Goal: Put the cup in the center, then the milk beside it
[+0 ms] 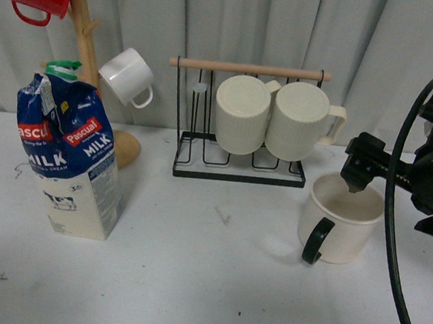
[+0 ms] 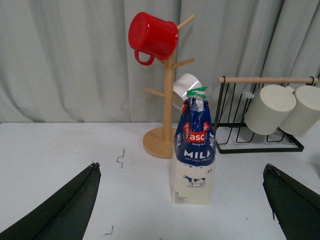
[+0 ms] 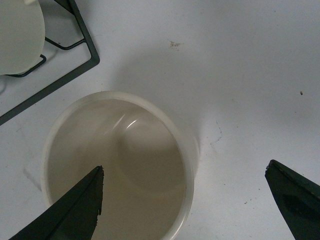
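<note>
Since the right gripper (image 1: 354,175) hangs wide open, one finger inside the cup (image 1: 345,226) and one outside, it looks set to pinch the wall; cup sits at 3 o'clock on the table (image 1: 203,284), off centre; the left gripper (image 2: 181,167) is also wide, aimed at the milk (image 1: 69,166) at 9 o'clock.

— Anything readable here?
— Only on the milk carton (image 1: 69,162). Its red labels (image 1: 82,134) say "Pascual", and the big white letters on the blue part spell "MILK".
— And the small print near the cow picture?
— Too small to read.
</note>
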### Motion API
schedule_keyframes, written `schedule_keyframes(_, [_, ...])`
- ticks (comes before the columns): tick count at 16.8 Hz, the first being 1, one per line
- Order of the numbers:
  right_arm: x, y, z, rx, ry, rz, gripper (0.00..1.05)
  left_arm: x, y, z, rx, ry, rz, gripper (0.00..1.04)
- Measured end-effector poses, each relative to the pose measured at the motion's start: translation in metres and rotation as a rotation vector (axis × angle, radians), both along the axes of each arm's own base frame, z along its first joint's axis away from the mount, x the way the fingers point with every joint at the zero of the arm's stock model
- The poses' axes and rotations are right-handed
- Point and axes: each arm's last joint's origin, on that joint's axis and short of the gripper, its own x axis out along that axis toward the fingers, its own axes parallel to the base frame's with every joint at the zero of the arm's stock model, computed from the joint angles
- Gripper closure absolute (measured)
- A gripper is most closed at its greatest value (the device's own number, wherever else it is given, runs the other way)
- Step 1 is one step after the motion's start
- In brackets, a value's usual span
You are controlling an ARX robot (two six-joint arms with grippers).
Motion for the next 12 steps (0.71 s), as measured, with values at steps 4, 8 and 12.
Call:
schedule_keyframes(4, [-0.001,-0.001,-0.014,0.003,0.014,-0.010,0.06,0.000,0.000,0.000,0.000,0.000,0.000,0.07])
schedule_keyframes(8, [-0.004,-0.007,-0.019,-0.001,0.021,-0.026,0.21,0.000,0.000,0.000,0.000,0.000,0.000,0.07])
schedule_keyframes(12, [-0.002,-0.012,-0.022,-0.005,0.017,-0.040,0.61,0.000,0.000,0.000,0.000,0.000,0.000,0.07])
